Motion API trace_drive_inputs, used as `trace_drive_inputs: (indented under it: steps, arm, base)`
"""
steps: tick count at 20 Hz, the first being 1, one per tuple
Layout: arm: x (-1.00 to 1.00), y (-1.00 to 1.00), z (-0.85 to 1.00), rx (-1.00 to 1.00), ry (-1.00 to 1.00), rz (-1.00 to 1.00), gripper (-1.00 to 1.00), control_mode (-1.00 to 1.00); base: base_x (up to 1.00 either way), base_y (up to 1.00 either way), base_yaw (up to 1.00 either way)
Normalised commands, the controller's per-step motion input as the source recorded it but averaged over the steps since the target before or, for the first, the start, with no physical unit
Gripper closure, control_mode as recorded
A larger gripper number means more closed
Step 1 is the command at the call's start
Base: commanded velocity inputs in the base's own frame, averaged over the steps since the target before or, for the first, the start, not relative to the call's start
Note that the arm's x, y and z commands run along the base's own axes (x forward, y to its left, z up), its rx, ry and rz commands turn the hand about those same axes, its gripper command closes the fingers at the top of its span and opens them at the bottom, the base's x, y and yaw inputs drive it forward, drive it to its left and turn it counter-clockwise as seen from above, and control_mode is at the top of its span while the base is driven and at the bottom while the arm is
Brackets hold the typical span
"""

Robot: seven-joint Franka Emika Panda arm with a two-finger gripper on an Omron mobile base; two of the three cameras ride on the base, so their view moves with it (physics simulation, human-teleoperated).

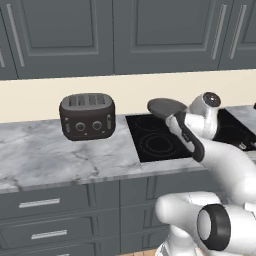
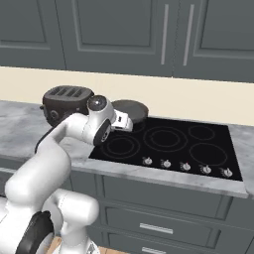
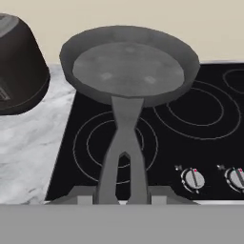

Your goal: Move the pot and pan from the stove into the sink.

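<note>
Clearly stiff and fairly light, the pan (image 3: 127, 69) hangs above the stove (image 3: 200, 119), its handle end pinched by the gripper (image 3: 122, 199), so it may tip.

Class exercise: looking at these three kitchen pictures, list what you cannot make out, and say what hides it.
- Pan handle: behind the arm in the left base view.
- Stove right side: behind the arm there.
- Knob markings: too small.
</note>
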Motion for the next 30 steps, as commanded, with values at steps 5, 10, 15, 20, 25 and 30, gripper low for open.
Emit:
trace_drive_inputs:
  steps: [5,10,15,20,25,30]
  arm:
    - [-0.81,-0.05,0.51,0.00,0.00,0.00,1.00,-1.00]
    - [-0.81,-0.03,0.52,0.00,0.03,0.00,1.00,-1.00]
    - [-0.93,-0.03,0.47,0.00,0.00,0.00,1.00,-1.00]
    - [-1.00,-0.01,0.46,0.00,0.00,0.00,1.00,-1.00]
    - [-1.00,0.04,0.43,0.00,0.00,0.00,1.00,-1.00]
    - [-1.00,0.26,0.25,-0.07,0.00,0.02,1.00,-1.00]
  base:
    - [0.00,0.00,0.00]
    - [0.00,0.00,0.00]
    - [0.00,0.00,0.00]
    - [0.00,0.00,0.00]
    - [0.00,0.00,0.00]
    - [0.00,0.00,0.00]
